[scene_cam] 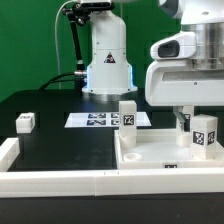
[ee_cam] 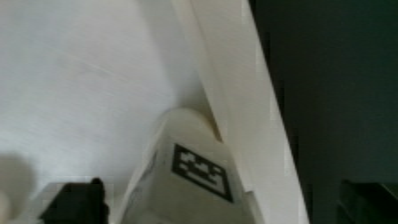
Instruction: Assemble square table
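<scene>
My gripper (ee_cam: 222, 198) sat with jaws apart around a short white tagged leg (scene_cam: 205, 131), upright on the large white square plastic panel (scene_cam: 150, 152). A second leg (scene_cam: 127, 113) stood near. The long white L-shaped rail (scene_cam: 50, 180) lay just in front.

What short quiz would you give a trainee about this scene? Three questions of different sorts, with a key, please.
1. True or false: the gripper is shut on the tagged leg.
2. The lone leg at the exterior view's left lies on: A the square panel; B the black table; C the white rail.
3. Which flat thing lies in front of the robot's base?
Key: 1 false, the jaws stand open on either side of it; 2 B; 3 the marker board.
</scene>
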Tool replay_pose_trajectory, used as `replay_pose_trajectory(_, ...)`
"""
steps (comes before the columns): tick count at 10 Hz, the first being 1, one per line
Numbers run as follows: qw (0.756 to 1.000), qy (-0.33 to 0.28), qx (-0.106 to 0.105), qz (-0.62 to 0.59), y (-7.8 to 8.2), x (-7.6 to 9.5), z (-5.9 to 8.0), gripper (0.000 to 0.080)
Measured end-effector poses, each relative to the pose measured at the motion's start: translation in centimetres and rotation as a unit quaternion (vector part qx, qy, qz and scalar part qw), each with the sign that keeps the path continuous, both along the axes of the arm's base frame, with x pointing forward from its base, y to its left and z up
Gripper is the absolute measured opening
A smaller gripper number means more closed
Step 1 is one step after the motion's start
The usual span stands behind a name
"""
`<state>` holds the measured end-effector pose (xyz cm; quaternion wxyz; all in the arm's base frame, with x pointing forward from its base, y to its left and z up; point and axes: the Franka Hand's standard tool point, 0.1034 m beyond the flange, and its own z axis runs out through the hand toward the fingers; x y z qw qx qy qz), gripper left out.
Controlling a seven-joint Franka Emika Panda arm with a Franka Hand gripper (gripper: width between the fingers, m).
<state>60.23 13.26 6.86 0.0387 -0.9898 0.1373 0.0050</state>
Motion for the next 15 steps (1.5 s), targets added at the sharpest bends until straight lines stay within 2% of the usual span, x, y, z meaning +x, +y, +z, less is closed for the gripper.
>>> replay_pose_trajectory(3,0.991,-0.012,-0.01,0.134,-0.6,0.3,0.1,0.0649)
replay_pose_trajectory(8,0.953,-0.021,-0.021,0.301,-1.6,0.5,0.1,0.0649)
replay_pose_trajectory(9,0.945,-0.023,-0.022,0.326,-1.6,0.5,0.1,0.0649)
replay_pose_trajectory(11,0.944,-0.024,-0.022,0.328,-1.7,0.5,0.1,0.0649)
replay_pose_trajectory(12,0.944,-0.024,-0.022,0.327,-1.7,0.5,0.1,0.0534)
replay_pose_trajectory(13,0.944,-0.024,-0.022,0.327,-1.7,0.5,0.1,0.0534)
replay_pose_trajectory(14,0.947,-0.023,-0.022,0.319,-1.7,0.5,0.1,0.0351)
replay_pose_trajectory(15,0.95,-0.023,-0.022,0.311,-1.7,0.5,0.1,0.029)
